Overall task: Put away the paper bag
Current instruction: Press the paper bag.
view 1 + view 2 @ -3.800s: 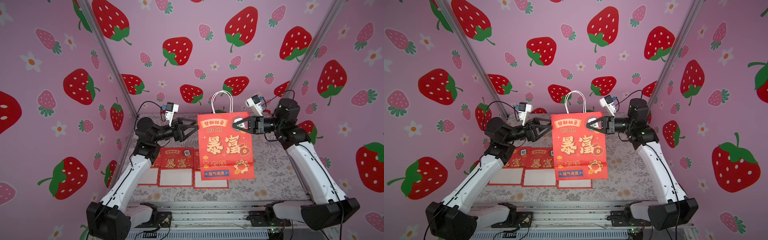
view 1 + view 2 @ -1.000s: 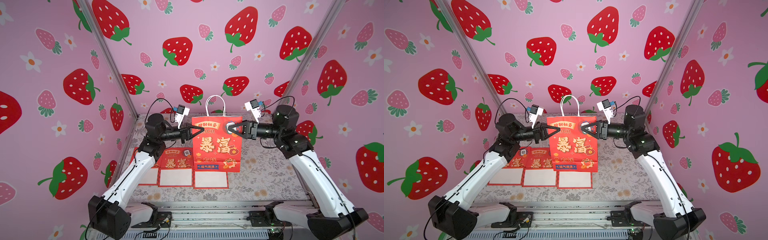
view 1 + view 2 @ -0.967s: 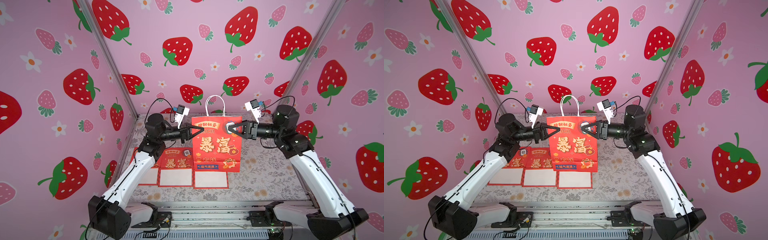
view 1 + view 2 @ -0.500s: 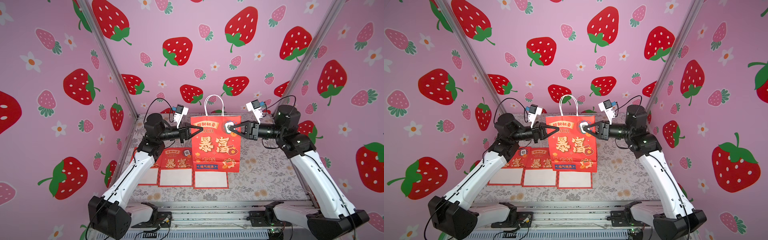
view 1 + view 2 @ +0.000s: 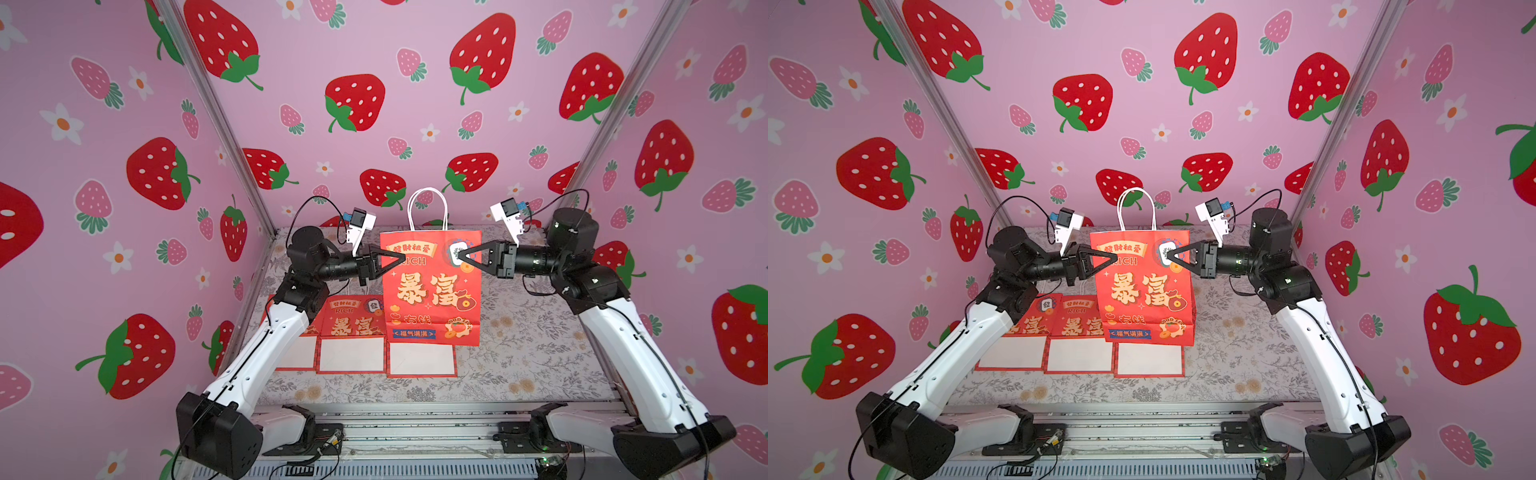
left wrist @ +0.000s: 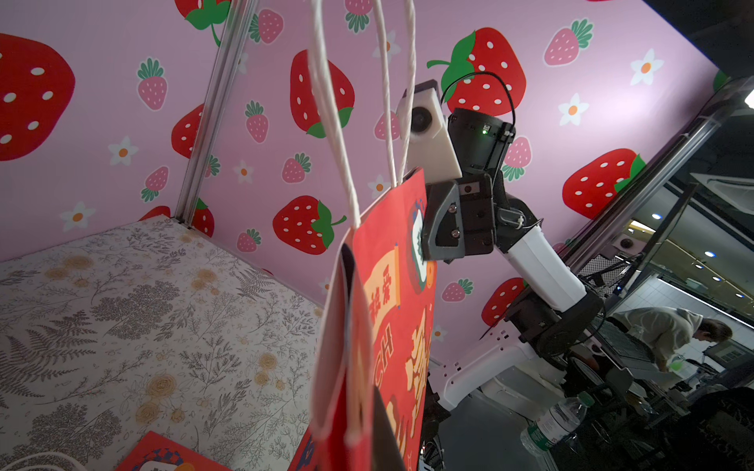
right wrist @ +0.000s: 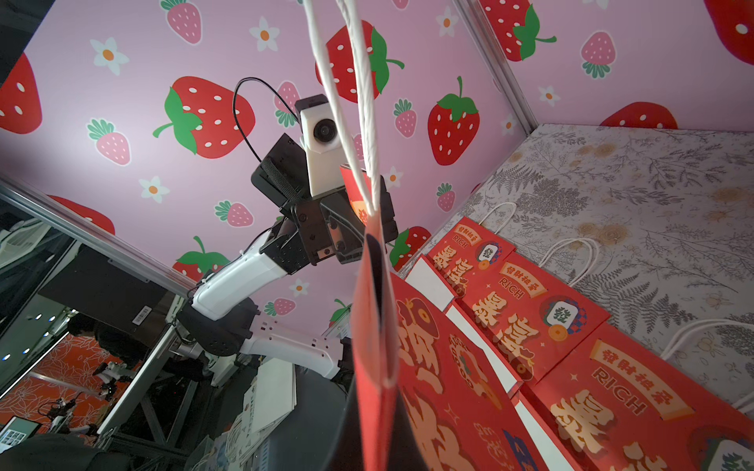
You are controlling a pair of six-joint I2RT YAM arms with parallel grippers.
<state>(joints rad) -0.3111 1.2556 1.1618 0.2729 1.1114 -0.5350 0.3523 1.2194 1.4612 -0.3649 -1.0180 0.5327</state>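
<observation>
A flat red paper bag (image 5: pixel 432 291) (image 5: pixel 1144 291) with gold characters and white cord handles (image 5: pixel 428 212) hangs upright over the table, held by its two top corners. My left gripper (image 5: pixel 401 258) (image 5: pixel 1112 259) is shut on the bag's left top corner. My right gripper (image 5: pixel 460 254) (image 5: pixel 1171 255) is shut on the right top corner. The left wrist view shows the bag (image 6: pixel 391 310) edge-on, running down into my left gripper (image 6: pixel 367 448), with the right gripper (image 6: pixel 424 240) pinching the far corner. The right wrist view shows the bag (image 7: pixel 432 367) in my right gripper (image 7: pixel 377 436).
Three more red bags lie flat in a row on the floral tablecloth (image 5: pixel 519 353): two at the left (image 5: pixel 1027 324) (image 5: pixel 1079 326) and one (image 5: pixel 1150 359) under the hanging bag. Pink strawberry walls close in the back and both sides.
The right jaws, open round the bag's top corner a second ago, have closed on it. The bag has hardly moved since; earlier it hung higher and further right from the right gripper alone.
</observation>
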